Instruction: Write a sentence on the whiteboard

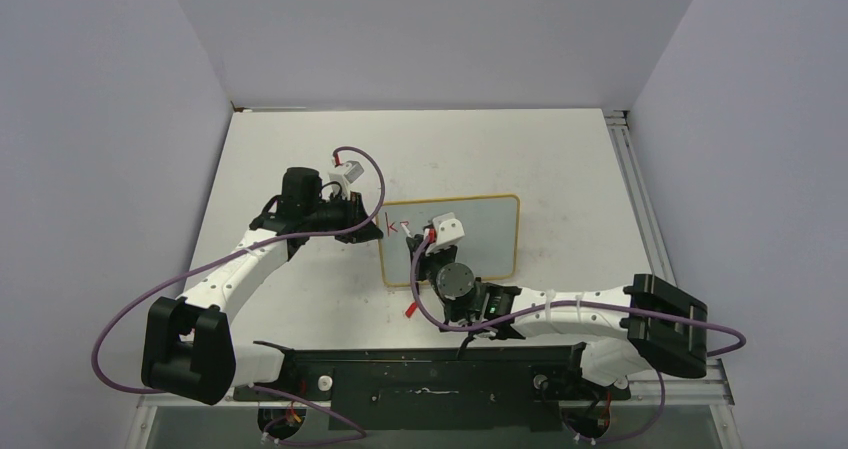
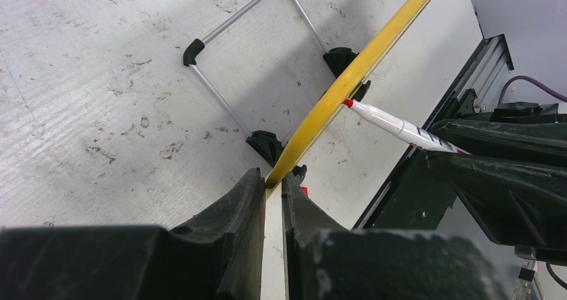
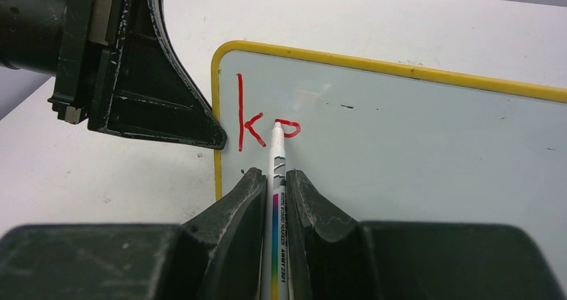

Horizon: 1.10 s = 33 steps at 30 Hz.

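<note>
Plainly the writing has barely begun. On the whiteboard (image 1: 490, 239), propped near the middle of the bench (image 1: 300, 159), the sentence (image 3: 249, 121) is so far a red "k" and the top loop of a second letter, at the board's 10 o'clock corner. The right claw (image 3: 273, 178) reaches in from 6 o'clock, clamped on a whiteboard marker (image 3: 277, 150) whose red tip touches the face at that loop. The left claw (image 2: 271, 180) is pinched together on the yellow frame (image 2: 348, 79) at the board's 9 o'clock edge, steadying it on its wire stand (image 2: 194, 51). That grip looks thin, so a hard press from the marker could likely rock the board back or slide the frame out of the pinch, dragging the stroke astray. Too light a press would probably break the line. The two claws sit near each other, so a stroke toward 9 o'clock risks a knock. A marker creeping between the fingers would tilt the tip and deform the letters.
</note>
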Tool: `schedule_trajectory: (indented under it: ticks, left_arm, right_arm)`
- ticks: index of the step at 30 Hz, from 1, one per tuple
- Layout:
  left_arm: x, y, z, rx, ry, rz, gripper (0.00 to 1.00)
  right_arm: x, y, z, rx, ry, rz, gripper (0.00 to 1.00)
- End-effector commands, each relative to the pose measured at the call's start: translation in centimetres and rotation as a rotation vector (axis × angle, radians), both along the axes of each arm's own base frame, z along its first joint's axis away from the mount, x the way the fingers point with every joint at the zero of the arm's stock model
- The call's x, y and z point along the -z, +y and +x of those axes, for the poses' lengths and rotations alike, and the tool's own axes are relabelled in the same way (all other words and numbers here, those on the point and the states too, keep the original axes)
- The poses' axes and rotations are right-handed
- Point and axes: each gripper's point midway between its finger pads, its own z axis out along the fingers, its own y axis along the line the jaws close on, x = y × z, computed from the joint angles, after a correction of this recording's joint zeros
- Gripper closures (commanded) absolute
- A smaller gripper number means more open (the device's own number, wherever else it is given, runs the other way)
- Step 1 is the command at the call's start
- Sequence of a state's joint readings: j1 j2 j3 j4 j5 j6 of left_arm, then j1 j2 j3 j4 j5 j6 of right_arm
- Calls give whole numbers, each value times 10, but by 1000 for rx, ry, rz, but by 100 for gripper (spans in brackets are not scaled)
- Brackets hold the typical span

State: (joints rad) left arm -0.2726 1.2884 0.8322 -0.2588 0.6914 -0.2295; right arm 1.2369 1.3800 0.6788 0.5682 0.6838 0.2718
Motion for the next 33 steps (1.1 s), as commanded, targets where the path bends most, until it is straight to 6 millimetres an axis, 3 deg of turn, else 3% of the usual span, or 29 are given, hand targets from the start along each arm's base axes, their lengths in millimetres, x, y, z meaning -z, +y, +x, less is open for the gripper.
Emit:
schedule_trajectory:
  ticks: [1,23,33]
  left_arm:
    - [-27,-7,2,29,-67,-41,99]
    - [-26,-7,2,26,-67,-39,100]
    - [-27,-7,2,24,-71,-38,100]
  right_arm:
    - [-18,10,4,-4,-22,60,95]
    - [10,-6,-7,12,39,34,95]
    - [8,-15,-6,46,30,35,95]
